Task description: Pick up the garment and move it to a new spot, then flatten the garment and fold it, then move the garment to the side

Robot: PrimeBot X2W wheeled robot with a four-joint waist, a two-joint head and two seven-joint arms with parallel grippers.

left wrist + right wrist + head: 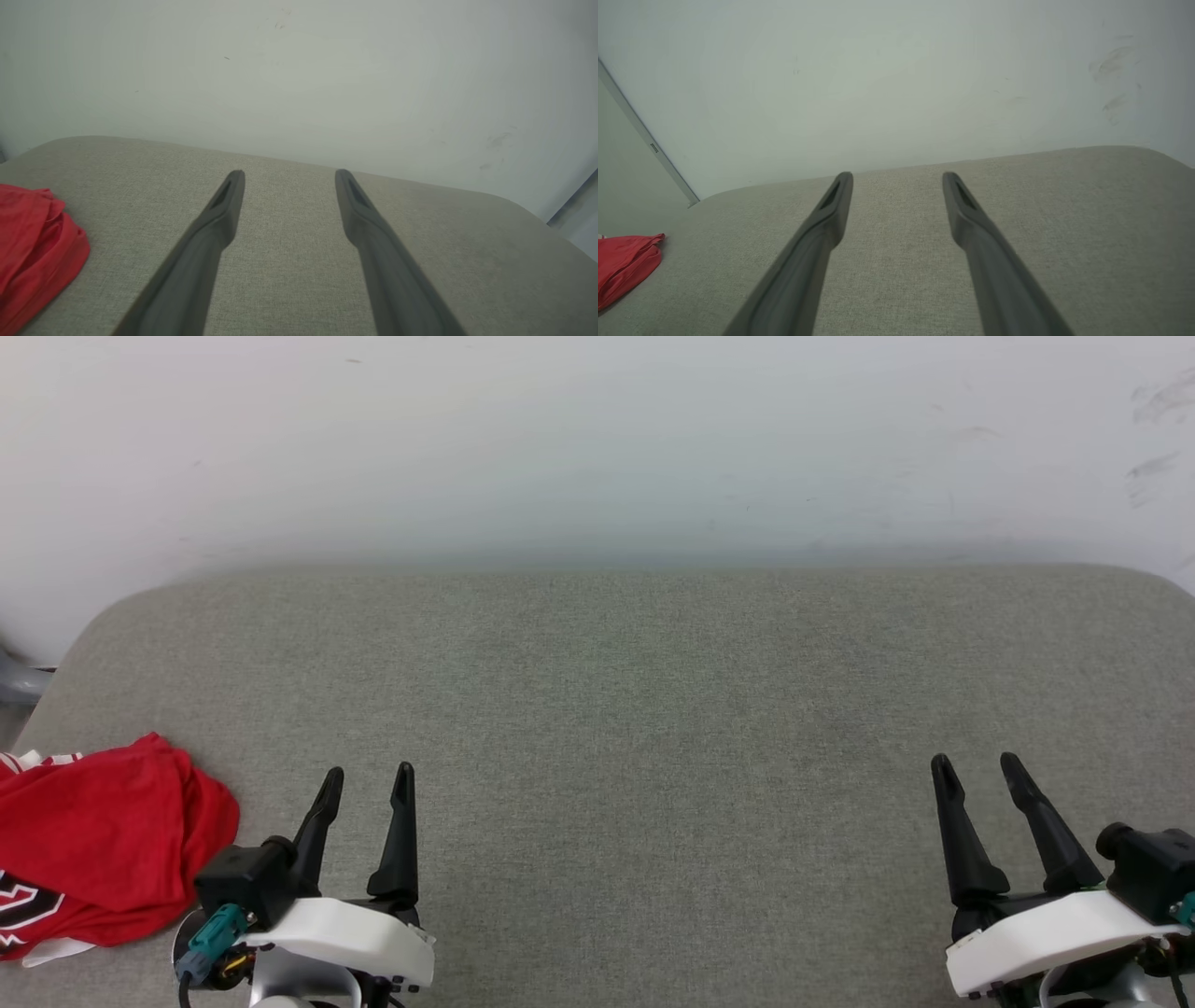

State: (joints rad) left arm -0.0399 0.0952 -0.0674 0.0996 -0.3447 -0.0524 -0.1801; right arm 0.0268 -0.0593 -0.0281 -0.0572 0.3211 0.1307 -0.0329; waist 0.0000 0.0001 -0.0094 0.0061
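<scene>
The left pincer point(369, 771) and right pincer point(976, 760) hover open and empty over a grey worktop point(653, 709); a crumpled red garment point(103, 840) lies just beside the left.

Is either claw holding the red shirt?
No, the left gripper and right gripper stand open and empty, while the shirt lies crumpled on the cushion.

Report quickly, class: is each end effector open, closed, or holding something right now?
Left end effector: open, holding nothing; the garment lies to its left.
Right end effector: open, holding nothing.
</scene>
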